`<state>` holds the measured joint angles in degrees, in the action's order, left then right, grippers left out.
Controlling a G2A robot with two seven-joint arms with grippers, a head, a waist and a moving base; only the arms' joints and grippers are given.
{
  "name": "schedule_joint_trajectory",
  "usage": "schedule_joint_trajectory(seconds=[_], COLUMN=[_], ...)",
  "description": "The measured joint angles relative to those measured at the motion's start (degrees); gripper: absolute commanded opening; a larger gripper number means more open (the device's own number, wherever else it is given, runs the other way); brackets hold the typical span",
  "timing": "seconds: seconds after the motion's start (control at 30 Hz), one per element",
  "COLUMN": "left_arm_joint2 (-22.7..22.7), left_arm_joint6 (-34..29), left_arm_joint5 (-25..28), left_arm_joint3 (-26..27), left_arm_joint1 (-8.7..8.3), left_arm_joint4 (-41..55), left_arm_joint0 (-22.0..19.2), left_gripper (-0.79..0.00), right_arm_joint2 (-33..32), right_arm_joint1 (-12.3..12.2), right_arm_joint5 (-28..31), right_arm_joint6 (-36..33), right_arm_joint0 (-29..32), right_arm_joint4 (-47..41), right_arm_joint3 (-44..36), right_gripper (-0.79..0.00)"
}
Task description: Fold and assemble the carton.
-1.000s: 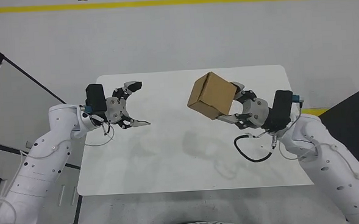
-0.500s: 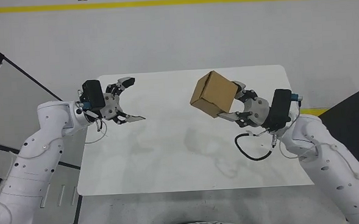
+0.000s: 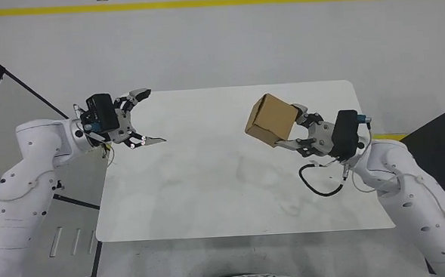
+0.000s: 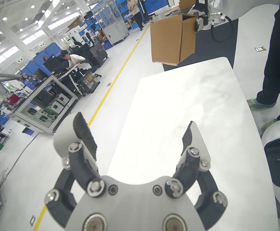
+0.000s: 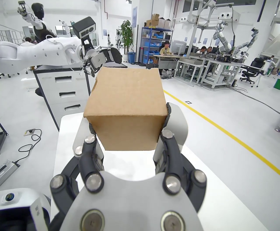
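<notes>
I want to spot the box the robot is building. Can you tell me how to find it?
Look at the white table, then the side where the right arm is. There the right end effector holds a brown cardboard carton in the air, tilted. It is the only brown thing there; the left end effector is open and empty.

We can see the right gripper's (image 5: 130,129) fingers on the carton's sides in its wrist view and from above. We cannot tell how the carton's far flaps lie.
</notes>
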<state>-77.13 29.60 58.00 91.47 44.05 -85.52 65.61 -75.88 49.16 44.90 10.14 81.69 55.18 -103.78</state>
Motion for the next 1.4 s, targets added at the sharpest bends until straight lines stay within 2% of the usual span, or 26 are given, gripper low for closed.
schedule_joint_trajectory(seconds=[0.2, 0.77, 1.13, 1.23, 1.4], left_arm_joint2=[0.0, 0.0, 0.0, 0.0, 0.0], left_arm_joint6=[0.0, 0.0, 0.0, 0.0, 0.0], left_arm_joint5=[0.0, 0.0, 0.0, 0.0, 0.0], left_arm_joint3=[0.0, 0.0, 0.0, 0.0, 0.0], left_arm_joint1=[0.00, 0.00, 0.00, 0.00, 0.00], left_arm_joint4=[0.0, 0.0, 0.0, 0.0, 0.0], left_arm_joint0=[0.0, 0.0, 0.0, 0.0, 0.0], left_gripper=[0.000, 0.000, 0.000, 0.000, 0.000], right_arm_joint2=[1.0, 19.8, 20.3, 21.1, 23.1], right_arm_joint1=[0.3, 5.9, 6.1, 6.6, 7.8], right_arm_joint5=[-1.6, -2.7, -2.4, -4.7, -8.1], right_arm_joint6=[-1.2, 6.7, 6.9, 5.9, 12.4], right_arm_joint0=[0.1, -12.7, -13.4, -12.6, -12.3], right_arm_joint4=[1.4, 11.2, 11.6, 10.7, 12.0], right_arm_joint3=[0.8, 25.3, 26.3, 27.6, 31.8], right_gripper=[-0.785, -0.785, -0.785, -0.785, -0.785])
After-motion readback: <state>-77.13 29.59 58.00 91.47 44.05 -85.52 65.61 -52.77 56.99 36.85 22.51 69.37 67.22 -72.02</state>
